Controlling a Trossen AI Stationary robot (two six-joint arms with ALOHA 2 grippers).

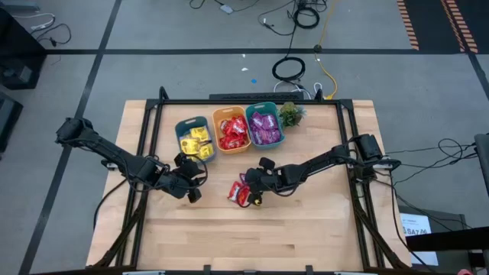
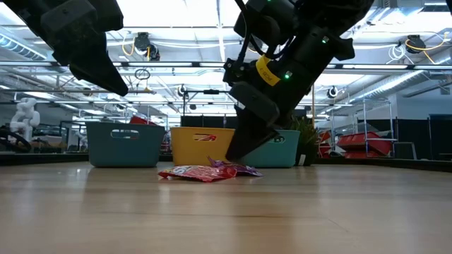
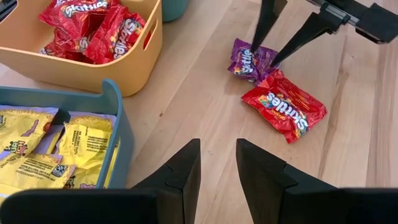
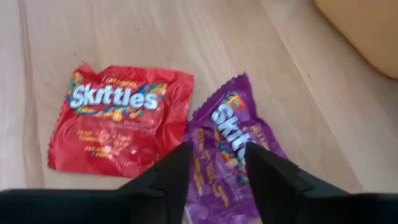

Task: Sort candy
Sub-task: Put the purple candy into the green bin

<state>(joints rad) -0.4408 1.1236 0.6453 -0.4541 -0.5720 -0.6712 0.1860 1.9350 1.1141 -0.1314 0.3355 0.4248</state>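
Fingers of your right gripper (image 3: pixel 272 43) stand parted, their tips planted on the purple packet (image 4: pixel 231 149) with the wrapper showing between them; they press on it rather than pinch it, and nothing is lifted off the table (image 1: pixel 306 229). Your left gripper (image 3: pixel 217 162) hangs near the teal bin (image 1: pixel 195 137) of yellow packets (image 3: pixel 37 149), its fingers a narrow gap apart with nothing between them.

From the low view, the red packet hides part of the purple packet, and you cannot tell there where the fingertips end. The right wrist view cuts off the packet's near end behind the fingers.

Just beside the purple packet, touching its edge, lies a red packet (image 4: pixel 121 118), flat and crinkled, lettering up. Both sit on bare wood in front of the orange bin (image 1: pixel 231 131).
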